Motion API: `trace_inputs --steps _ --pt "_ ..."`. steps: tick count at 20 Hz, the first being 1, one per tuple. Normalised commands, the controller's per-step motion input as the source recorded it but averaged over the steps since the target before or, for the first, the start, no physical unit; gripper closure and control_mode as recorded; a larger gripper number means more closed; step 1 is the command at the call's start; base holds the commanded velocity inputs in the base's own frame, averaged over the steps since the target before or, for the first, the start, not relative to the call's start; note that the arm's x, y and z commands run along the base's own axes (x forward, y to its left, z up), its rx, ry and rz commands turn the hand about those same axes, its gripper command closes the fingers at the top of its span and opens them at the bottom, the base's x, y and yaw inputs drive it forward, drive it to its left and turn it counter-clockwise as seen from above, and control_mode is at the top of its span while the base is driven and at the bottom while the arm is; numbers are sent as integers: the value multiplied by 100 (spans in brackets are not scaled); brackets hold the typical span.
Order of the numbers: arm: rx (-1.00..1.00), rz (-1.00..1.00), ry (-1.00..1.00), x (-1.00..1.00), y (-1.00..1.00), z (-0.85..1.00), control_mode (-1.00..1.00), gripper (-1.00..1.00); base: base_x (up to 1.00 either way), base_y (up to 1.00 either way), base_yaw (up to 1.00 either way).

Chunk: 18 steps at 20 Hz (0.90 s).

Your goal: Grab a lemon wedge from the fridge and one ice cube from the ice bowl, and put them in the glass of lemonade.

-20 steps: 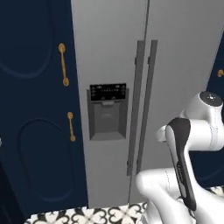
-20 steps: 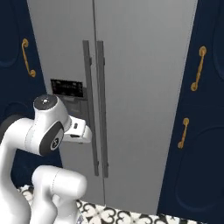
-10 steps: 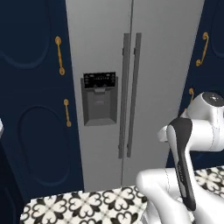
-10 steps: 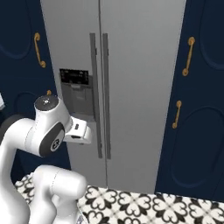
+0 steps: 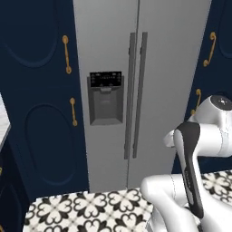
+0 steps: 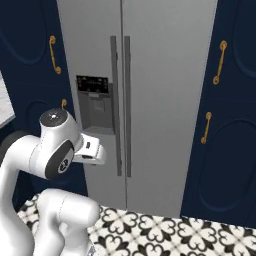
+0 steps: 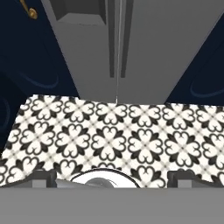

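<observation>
The fridge (image 5: pixel 163 68) (image 6: pixel 165 75) stands straight ahead, tall and grey, with both doors shut. Its two dark bar handles (image 5: pixel 136 90) (image 6: pixel 120 100) run down the middle seam, and the black dispenser panel (image 5: pixel 105 97) sits in the left door. In the hand view the fridge (image 7: pixel 144 43) rises beyond the tiled floor. My gripper (image 7: pixel 113 178) is open, its fingertips (image 7: pixel 43 177) far apart and empty, pointing down at the floor short of the doors. The lemon wedge, the ice bowl and the glass of lemonade are out of view.
Navy cabinets (image 5: pixel 36 90) (image 6: pixel 235 125) with gold handles (image 5: pixel 67 54) (image 6: pixel 219 61) flank the fridge on both sides. Black-and-white patterned floor tiles (image 5: pixel 90 208) (image 7: pixel 109 135) lie between me and the doors. A pale counter edge (image 5: pixel 2 122) shows at the far left.
The whole picture has shifted: the base has backed away from the fridge, so more floor shows. The arm keeps its folded pose and the gripper stays open.
</observation>
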Motion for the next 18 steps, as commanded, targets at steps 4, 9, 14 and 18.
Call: trace_inputs --steps 4,9,14,18 --pt "0 0 0 0 0 0 100 -100 47 -12 2" --pt "0 1 0 5 -3 0 -100 -100 33 -17 2" --pt "0 3 0 3 -5 0 -100 -100 0 0 0" --pt "0 4 0 0 0 -3 -100 -100 0 0 0"
